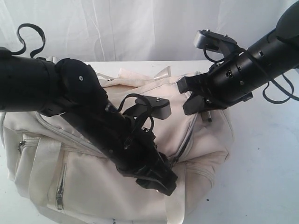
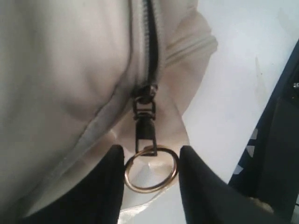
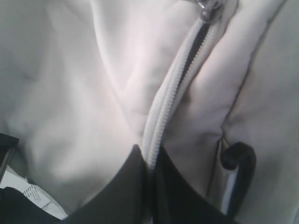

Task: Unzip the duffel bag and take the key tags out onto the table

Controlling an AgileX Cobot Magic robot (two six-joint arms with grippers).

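The cream duffel bag (image 1: 93, 182) lies on the white table (image 1: 261, 158), its long top zip (image 1: 188, 138) running toward the near end. My left gripper (image 1: 161, 184) reaches over the bag to that end. In the left wrist view its fingers (image 2: 105, 186) touch both sides of the gold ring (image 2: 152, 169) on the black zip pull (image 2: 144, 126). My right gripper (image 1: 192, 100) sits on top of the bag; in the right wrist view it (image 3: 150, 156) is shut on the zip tape (image 3: 170, 93). No key tags show.
Webbing strap handles (image 1: 140, 77) lie over the far side of the bag. A side zip pocket (image 1: 60, 189) faces front. A black D-ring (image 3: 238, 156) sits beside my right fingers. Bare table extends to the right of the bag.
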